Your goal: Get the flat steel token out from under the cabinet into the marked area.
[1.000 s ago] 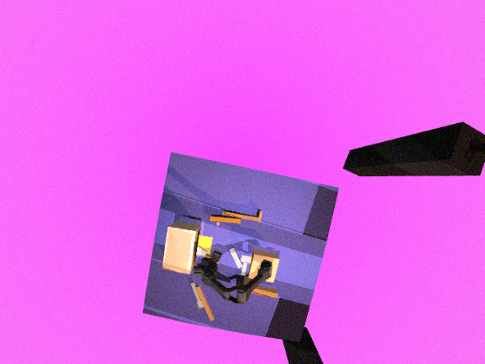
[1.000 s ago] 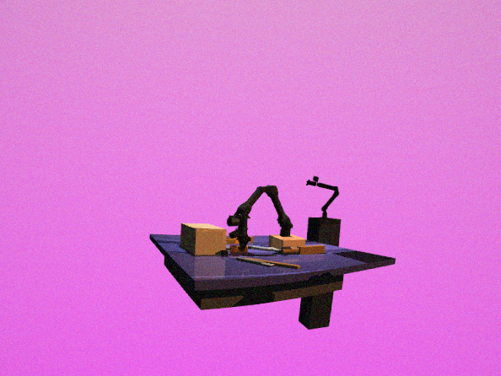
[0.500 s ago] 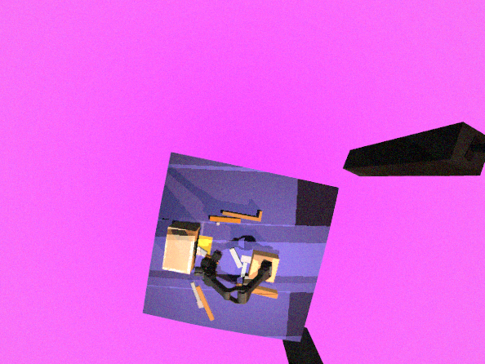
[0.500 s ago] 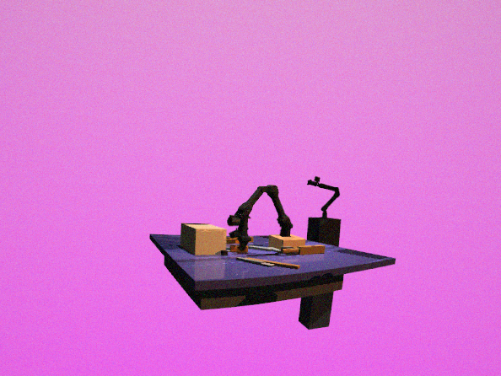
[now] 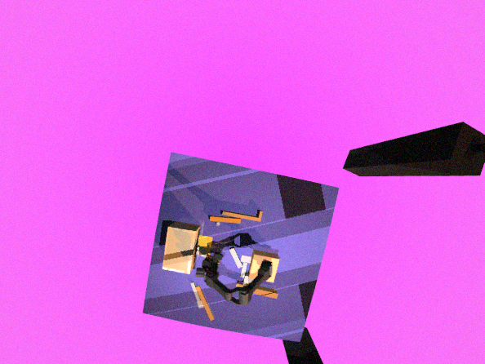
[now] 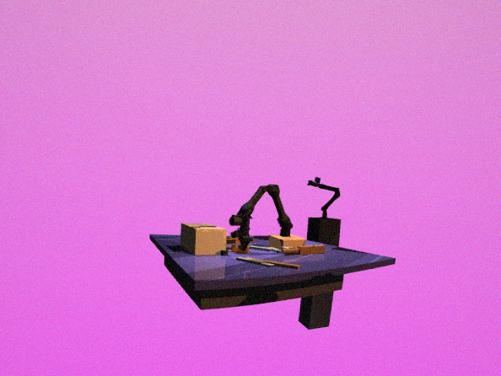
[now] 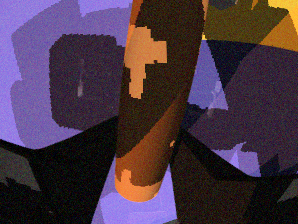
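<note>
Looks like a robotics lab or test bench; exact room type can't be told. A square blue-purple table carries a black jointed robot arm on a tan block-shaped base. Near the table, a second, smaller black jointed arm stands on a dark box-shaped pedestal. Boxy tan cabinet and loose orange bars sit on the tabletop. Plain pink backdrop all round.

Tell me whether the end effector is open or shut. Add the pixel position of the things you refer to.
Shut on an orange rod [image 7: 145, 165]: the wrist view shows it between the fingers.
</note>
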You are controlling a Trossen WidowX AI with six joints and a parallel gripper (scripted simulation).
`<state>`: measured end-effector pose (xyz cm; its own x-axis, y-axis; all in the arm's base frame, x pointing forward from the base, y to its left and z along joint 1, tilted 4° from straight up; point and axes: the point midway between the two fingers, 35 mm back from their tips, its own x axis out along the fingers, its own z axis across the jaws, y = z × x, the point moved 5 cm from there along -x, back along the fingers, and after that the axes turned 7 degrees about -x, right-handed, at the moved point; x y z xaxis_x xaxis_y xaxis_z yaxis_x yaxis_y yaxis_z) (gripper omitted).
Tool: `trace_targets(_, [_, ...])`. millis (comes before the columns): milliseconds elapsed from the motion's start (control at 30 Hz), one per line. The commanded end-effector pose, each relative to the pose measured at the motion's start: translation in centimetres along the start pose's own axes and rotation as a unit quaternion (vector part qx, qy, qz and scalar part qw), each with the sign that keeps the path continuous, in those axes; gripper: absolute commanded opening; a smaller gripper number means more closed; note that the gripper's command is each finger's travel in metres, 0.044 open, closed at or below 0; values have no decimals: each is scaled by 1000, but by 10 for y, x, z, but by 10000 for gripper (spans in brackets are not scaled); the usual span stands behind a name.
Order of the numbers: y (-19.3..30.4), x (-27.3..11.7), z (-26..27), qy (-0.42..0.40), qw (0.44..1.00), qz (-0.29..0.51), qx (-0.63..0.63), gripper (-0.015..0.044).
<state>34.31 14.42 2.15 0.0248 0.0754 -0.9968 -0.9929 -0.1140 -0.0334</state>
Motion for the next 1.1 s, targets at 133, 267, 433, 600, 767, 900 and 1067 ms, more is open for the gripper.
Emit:
trace_targets(133, [10,1,2,1,1000,2,1,0])
trace_targets(267, [15,1,2,1,1000,2,1,0])
trace_targets(433, [20,1,3,1,1000,2,1,0])
trace_targets(600, [25,1,4,1,1000,2,1,0])
trace_targets(767, [31,1,5,1,1000,2,1,0])
trace_targets(900, [35,1,6,1,1000,3,1,0])
trace_targets(1067, [41,1,7,1,1000,3,1,0])
